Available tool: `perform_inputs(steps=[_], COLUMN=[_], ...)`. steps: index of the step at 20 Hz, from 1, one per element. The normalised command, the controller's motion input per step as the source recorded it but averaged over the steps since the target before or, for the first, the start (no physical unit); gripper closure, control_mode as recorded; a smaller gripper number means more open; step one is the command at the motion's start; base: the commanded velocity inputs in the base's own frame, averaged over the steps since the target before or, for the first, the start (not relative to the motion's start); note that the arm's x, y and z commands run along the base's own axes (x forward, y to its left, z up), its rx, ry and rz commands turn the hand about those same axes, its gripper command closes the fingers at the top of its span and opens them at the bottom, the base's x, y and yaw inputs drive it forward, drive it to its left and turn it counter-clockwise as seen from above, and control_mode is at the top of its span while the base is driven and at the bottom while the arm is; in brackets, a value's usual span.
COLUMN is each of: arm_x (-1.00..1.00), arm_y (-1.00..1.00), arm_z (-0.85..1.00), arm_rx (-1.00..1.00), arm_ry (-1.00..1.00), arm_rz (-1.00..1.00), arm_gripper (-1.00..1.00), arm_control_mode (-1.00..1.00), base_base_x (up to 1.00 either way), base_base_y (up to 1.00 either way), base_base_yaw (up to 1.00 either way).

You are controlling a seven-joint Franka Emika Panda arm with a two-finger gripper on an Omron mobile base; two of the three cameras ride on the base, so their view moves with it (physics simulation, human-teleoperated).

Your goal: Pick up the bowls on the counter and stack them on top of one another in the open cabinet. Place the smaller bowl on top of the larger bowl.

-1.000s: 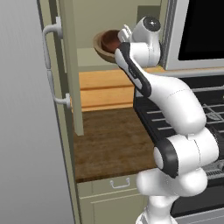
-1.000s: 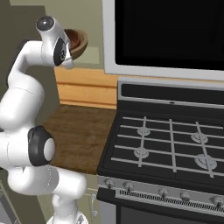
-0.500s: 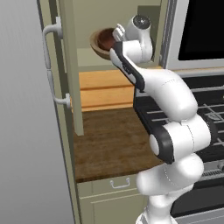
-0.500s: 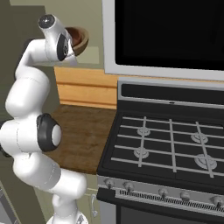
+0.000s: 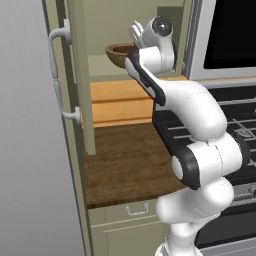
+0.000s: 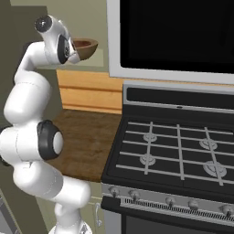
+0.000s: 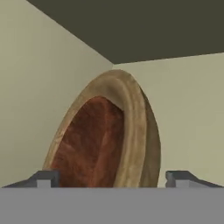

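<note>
Jaws stand wide around the stacked bowls [image 7: 109,135] at frame centre, smaller bowl [image 7: 89,144] nested inside. Best now: retreat straight out of the cabinet [image 5: 100,25] without clipping a rim.

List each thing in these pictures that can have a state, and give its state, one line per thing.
gripper: open, fingertips apart on either side of the bowls.
smaller bowl: nested inside the larger bowl.
larger bowl: in the cabinet, holding the smaller bowl.
cabinet: door open.
counter: no bowls on it.
</note>
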Motion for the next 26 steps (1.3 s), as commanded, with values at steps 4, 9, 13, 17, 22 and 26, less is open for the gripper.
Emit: perform_inputs(steps=[4,9,13,17,22,26], arm_x=[-0.43,-0.88,-1.0,-1.0,-1.0,-0.91], arm_y=[0.0,-0.01,-0.26,-0.64,-0.67,-0.41], arm_z=[0.03,0.44,0.36,0.08,-0.29,-0.82], arm_rx=[0.0,0.07,0.11,0.02,0.0,0.0], arm_ry=[-0.55,-0.21,0.0,0.06,0.36,0.73], arm_rz=[0.02,0.01,0.03,0.01,0.04,0.07], arm_gripper=[-1.0,-1.0,-1.0,-1.0,-1.0,-1.0], arm_control_mode=[-1.0,-1.0,-1.0,-1.0,-1.0,-1.0], base_base_x=[0.0,0.0,0.0,0.0,0.0,0.0], base_base_y=[0.0,0.0,0.0,0.0,0.0,0.0], base_base_yaw=[0.0,0.0,0.0,0.0,0.0,0.0])
